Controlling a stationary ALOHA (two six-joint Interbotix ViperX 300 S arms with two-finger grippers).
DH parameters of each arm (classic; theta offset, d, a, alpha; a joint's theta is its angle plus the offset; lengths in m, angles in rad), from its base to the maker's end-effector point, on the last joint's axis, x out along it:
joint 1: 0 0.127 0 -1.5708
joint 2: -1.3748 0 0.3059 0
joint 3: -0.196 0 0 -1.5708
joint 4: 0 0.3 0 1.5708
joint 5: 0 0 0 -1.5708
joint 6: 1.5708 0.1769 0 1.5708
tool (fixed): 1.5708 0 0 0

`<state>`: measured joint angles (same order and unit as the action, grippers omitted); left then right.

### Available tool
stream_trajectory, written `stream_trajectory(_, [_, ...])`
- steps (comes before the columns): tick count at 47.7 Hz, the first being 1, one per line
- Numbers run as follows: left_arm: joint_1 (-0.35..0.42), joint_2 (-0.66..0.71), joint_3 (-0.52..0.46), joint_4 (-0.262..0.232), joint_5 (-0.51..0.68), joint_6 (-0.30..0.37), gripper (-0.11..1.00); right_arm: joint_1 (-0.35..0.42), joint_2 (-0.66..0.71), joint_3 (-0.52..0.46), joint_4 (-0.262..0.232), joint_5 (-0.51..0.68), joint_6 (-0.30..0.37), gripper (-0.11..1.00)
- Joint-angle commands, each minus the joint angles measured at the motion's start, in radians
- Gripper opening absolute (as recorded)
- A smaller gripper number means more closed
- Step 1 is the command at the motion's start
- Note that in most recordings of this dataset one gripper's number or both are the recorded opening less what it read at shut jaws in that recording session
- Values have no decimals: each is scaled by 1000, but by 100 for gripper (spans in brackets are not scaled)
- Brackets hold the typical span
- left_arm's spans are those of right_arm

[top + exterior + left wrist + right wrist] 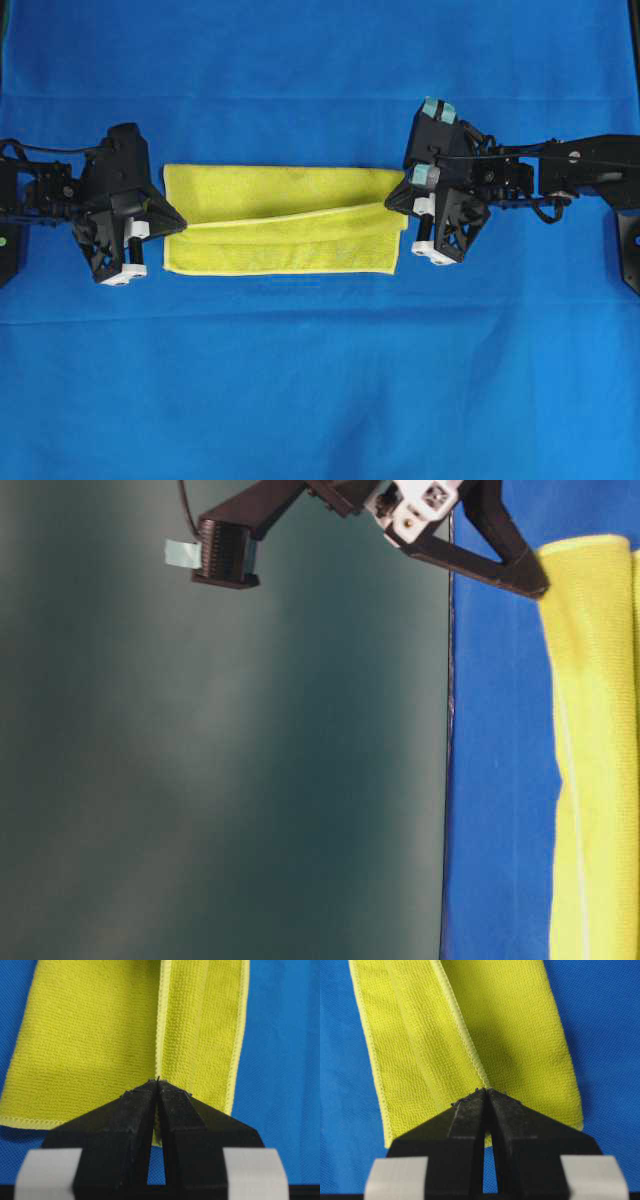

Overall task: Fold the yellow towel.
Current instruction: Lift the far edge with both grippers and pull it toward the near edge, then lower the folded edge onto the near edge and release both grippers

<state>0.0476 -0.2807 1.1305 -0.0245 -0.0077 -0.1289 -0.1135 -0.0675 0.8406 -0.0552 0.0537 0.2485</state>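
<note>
1. The blue cloth (320,380) is covering the whole work surface; the yellow towel (285,220) is lying on it as a wide folded band, roughly at the cloth's middle, and nothing else is sharing the cloth with the towel.
2. A paler hem edge is running slantwise across the towel's middle in the overhead view, marking where an upper layer is lying over the lower one.
3. The left gripper (183,222) is sitting at the towel's left end, its closed tips meeting right at that hem line. The right gripper (390,203) is sitting at the towel's right end in the same way.
4. The left wrist view is showing the left gripper (158,1081) with jaws pressed together at the towel's (95,1045) near edge, on the hem; whether cloth is pinched between them, I cannot tell.
5. The right wrist view is showing the right gripper (486,1091) likewise shut at the hem of the towel (520,1035); a grip on cloth cannot be confirmed.
6. The table-level view, turned sideways, is showing only one black finger (500,565) touching a corner of the towel (590,730), plus a dark green wall beyond the cloth's (495,780) edge, which the other views lack.
7. Both arms are reaching inward toward the towel from opposite sides, grippers low and near level.
</note>
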Motion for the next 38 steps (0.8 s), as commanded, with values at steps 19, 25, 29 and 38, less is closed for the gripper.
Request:
stream_trajectory(19, [-89,-11,-15,-2,-8,-44,51,95,5,-25,6,-14,21,35])
stream_trajectory(25, [-110,-69,-17,-2,6,-84,52,110,-28,-25,6,21,21,66])
stream_trajectory(29, [-112,-126,-15,0,34,-81,52,110,-74,-25,-3,38,17,62])
stream_trajectory(38, [-20,-210,6,0,43,-29,52,31,-124,-20,-51,34,14,61])
